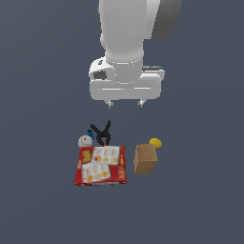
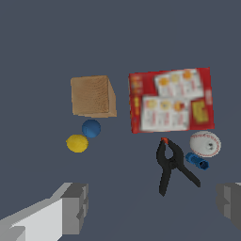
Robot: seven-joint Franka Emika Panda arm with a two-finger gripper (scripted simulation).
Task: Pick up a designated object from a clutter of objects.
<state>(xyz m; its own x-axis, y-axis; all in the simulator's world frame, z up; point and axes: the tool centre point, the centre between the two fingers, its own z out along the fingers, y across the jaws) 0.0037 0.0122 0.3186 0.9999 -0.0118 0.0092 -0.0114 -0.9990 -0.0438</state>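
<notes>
Wrist view: one brown block (image 2: 93,96), three balls, one clamp (image 2: 173,165).

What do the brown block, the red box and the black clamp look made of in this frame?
Brown block: matte tan with a fine speckled grain, so probably wood, possibly cardboard. Red box: flat with printed panels, which looks like glossy printed cardboard packaging. Black clamp: uniform dark surface with an orange tip, likely plastic, though the render leaves painted metal open.

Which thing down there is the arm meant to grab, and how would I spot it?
Find the flat red printed box. On the exterior view's right of it, apart, stands the tan-brown block, with a yellow ball just behind. It is the only plain, unmarked, boxy thing there.
</notes>
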